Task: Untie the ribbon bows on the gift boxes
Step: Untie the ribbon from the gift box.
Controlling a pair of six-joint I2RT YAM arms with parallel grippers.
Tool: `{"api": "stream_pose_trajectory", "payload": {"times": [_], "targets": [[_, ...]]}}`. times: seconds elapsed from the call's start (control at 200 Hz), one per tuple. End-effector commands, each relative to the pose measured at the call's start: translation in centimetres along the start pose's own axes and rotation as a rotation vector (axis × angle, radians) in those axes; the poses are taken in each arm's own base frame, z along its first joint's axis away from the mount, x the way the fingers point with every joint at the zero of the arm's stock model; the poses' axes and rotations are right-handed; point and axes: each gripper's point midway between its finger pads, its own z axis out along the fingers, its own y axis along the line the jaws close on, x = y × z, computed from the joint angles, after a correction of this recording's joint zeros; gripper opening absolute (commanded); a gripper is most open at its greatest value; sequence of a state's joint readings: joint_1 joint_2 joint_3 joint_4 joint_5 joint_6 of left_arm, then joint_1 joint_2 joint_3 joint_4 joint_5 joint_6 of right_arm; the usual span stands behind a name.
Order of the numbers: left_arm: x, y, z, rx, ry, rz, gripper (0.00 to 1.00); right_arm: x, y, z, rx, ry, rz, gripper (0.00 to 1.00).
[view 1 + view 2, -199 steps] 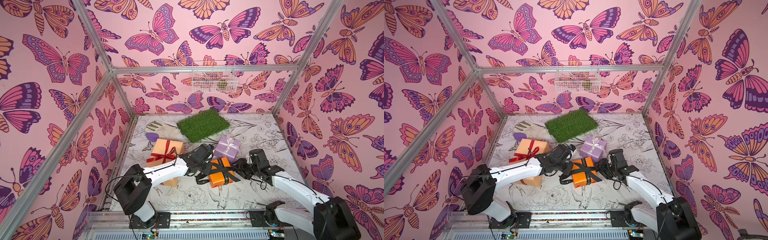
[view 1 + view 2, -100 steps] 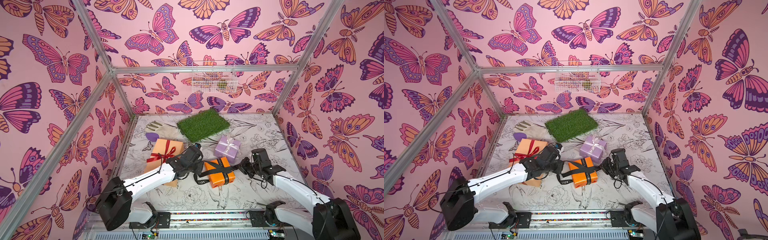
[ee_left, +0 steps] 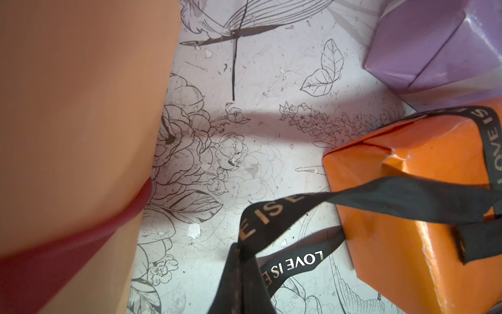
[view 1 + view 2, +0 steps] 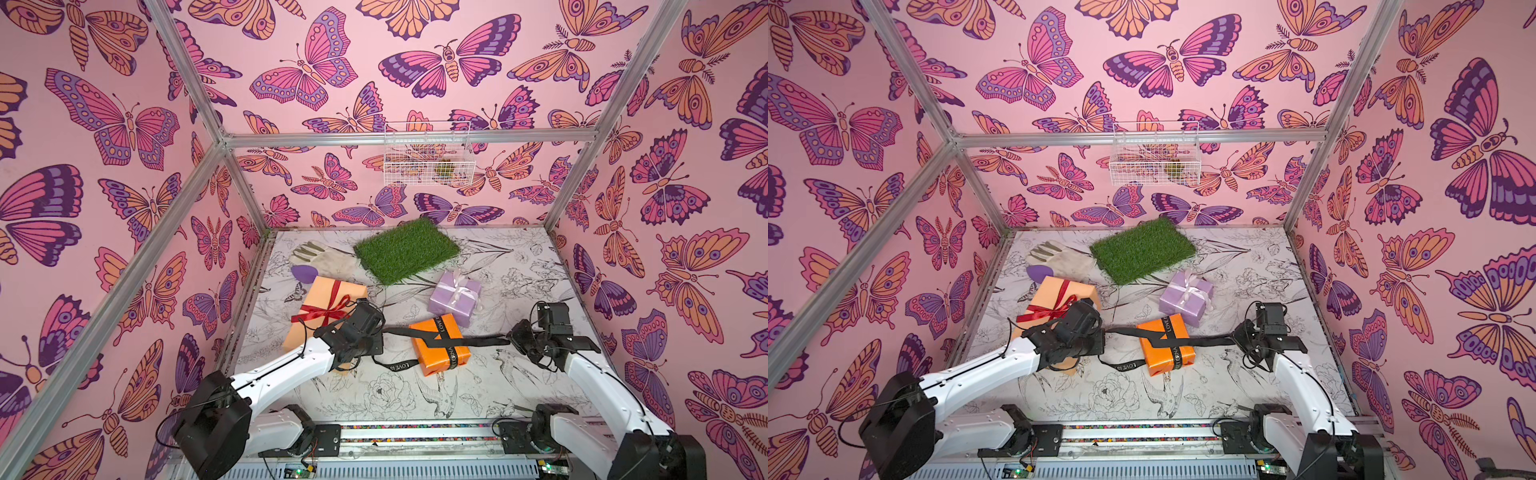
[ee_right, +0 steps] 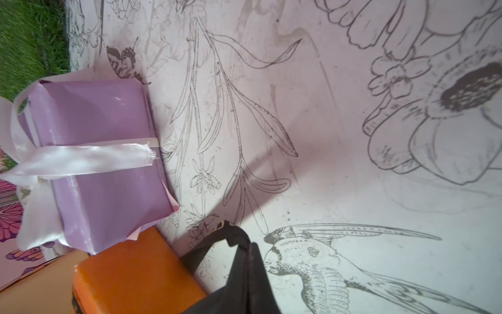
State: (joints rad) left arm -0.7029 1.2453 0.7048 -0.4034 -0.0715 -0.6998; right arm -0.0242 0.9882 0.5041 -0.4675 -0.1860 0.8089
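Note:
The small orange gift box (image 4: 440,345) (image 4: 1165,347) lies mid-table. Its black lettered ribbon (image 4: 478,341) (image 3: 380,195) is stretched taut across the box top between my two grippers. My left gripper (image 4: 381,332) (image 3: 240,248) is shut on one ribbon end, left of the box. My right gripper (image 4: 512,340) (image 5: 248,244) is shut on the other end, to the right. A loose tail (image 4: 395,366) lies on the table. The peach box (image 4: 324,297) keeps its red bow (image 4: 328,311). The lilac box (image 4: 455,299) (image 5: 95,122) keeps its pale bow (image 4: 459,286).
A green turf mat (image 4: 407,249) lies at the back, with a pale glove (image 4: 320,255) and a purple object (image 4: 303,272) to its left. A wire basket (image 4: 428,153) hangs on the back wall. The peach box sits close beside my left wrist.
Both grippers have shut on the black ribbon's ends and moved apart, left going left and right going right. The ribbon has been drawn out straight over the orange box.

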Motion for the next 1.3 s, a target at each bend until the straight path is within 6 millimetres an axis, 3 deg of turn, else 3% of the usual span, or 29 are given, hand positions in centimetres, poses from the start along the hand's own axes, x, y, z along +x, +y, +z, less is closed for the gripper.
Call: {"api": "stream_pose_trajectory", "payload": {"times": [0.0,0.095,0.33,0.411,0.441,0.471,0.496,0.541,0.566,0.601,0.626,0.686,0.916,0.936,1.121,1.297], "targets": [[1.4,1.5,0.8,-0.075,0.071,-0.021,0.03,0.0,-0.6,-0.6,0.044,0.012,-0.053,0.05],[1.6,1.7,1.0,-0.088,0.09,-0.02,0.0,-0.3,-1.2,-0.9,0.097,0.003,-0.071,0.0],[1.7,3.3,0.3,-0.146,0.054,-0.015,0.0,-1.8,-3.8,-0.9,0.179,-0.043,-0.037,0.0],[1.1,3.1,-0.3,-0.136,0.022,-0.015,0.0,-1.9,-3.6,-0.6,0.171,-0.032,-0.042,0.06],[1.0,3.0,-0.4,-0.131,0.021,-0.006,0.04,-1.9,-3.4,-0.5,0.163,-0.022,-0.044,0.1],[0.7,2.7,-0.5,-0.121,0.02,-0.001,0.1,-1.8,-3.2,-0.4,0.158,-0.008,-0.046,0.18],[0.6,2.5,-0.5,-0.115,0.022,0.002,0.17,-1.8,-2.9,-0.4,0.147,0.002,-0.046,0.32],[0.4,1.9,-0.6,-0.098,0.026,0.006,0.49,-1.6,-2.2,-0.3,0.116,0.025,-0.053,0.63],[0.3,1.5,-0.6,-0.082,0.03,0.006,0.61,-1.6,-1.8,-0.3,0.105,0.034,-0.051,0.76],[0.1,0.9,-0.7,-0.062,0.038,0.006,0.7,-1.4,-1.3,-0.3,0.078,0.052,-0.053,0.93],[0.0,0.3,-0.8,-0.041,0.044,0.008,0.74,-1.3,-0.7,-0.4,0.054,0.061,-0.056,1.0],[-0.4,-1.0,-1.3,0.011,0.053,0.011,0.79,-0.9,0.7,-1.0,-0.02,0.086,-0.062,1.0],[-1.5,-6.6,-3.1,0.201,0.039,0.041,0.77,3.0,5.3,-3.3,-0.217,0.151,-0.122,0.93],[-1.1,-6.9,-2.2,0.195,0.065,0.044,0.77,3.4,5.5,-3.4,-0.225,0.158,-0.123,0.93],[-0.8,-10.0,-1.3,0.266,0.071,0.071,0.77,6.8,6.7,-2.9,-0.271,0.246,-0.08,0.9],[-1.1,-12.0,0.2,0.321,0.073,0.072,0.77,8.3,7.4,-2.1,-0.314,0.3,-0.026,0.87]]}}
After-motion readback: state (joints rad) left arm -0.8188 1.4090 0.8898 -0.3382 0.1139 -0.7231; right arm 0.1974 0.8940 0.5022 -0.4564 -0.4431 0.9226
